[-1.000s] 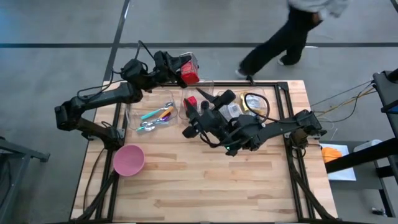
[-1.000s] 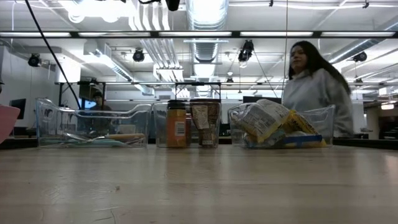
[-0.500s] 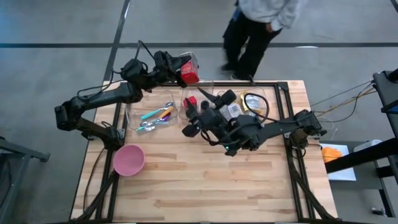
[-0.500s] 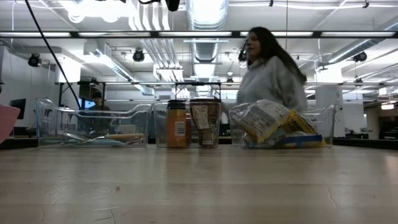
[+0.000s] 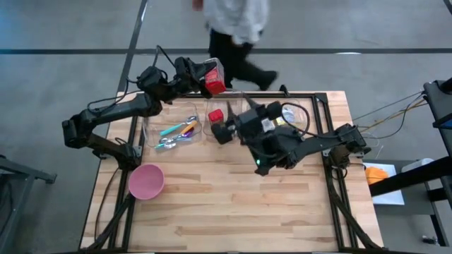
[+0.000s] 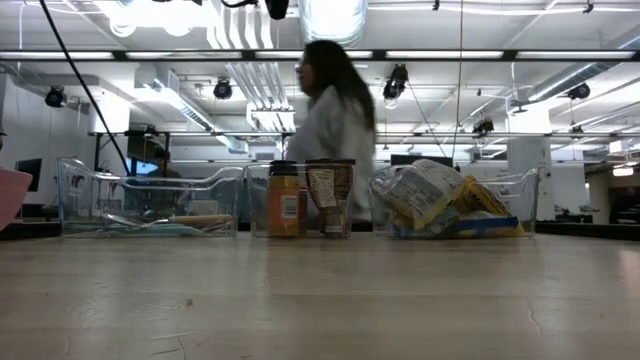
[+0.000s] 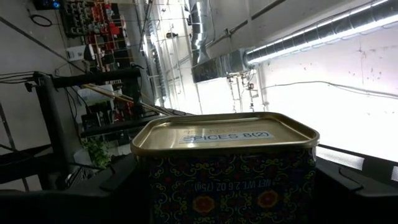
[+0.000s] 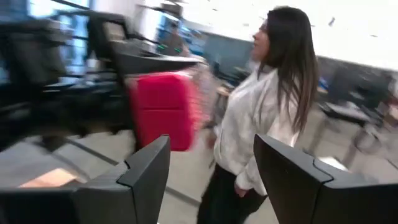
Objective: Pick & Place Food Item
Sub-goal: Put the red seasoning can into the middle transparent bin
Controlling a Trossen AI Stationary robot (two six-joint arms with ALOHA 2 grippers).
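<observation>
My left gripper (image 5: 209, 77) is shut on a red spice tin (image 5: 215, 77) with a gold lid (image 7: 224, 130), held high over the table's far edge. My right gripper (image 5: 222, 131) hovers open and holds nothing, above the near side of the middle clear bin (image 5: 220, 113); its two fingers (image 8: 146, 168) frame the red tin and a passing person. The middle bin holds an orange jar (image 6: 285, 200) and a dark jar (image 6: 330, 198), both standing on its floor. Neither gripper shows in the low view. My left gripper pinches the spice tin between its two fingers (image 7: 115, 183), one on each of two opposite side walls (image 7: 148, 186), below the lid. The fingers come from the table's left side, slanting a little upward. The tin is lifted clear of the table and the bins.
Three clear bins line the far edge: the left one (image 5: 175, 130) with coloured spoons, the middle with jars, the right one (image 5: 286, 116) with food bags (image 6: 430, 195). A pink bowl (image 5: 146, 180) stands near the left edge. A person (image 5: 233, 28) walks behind the table.
My right gripper has rolled and swung at the wrist, from pointing toward the far left to pointing more straight toward the table's far edge; its fingers have stayed open. The person has walked leftward behind the table.
</observation>
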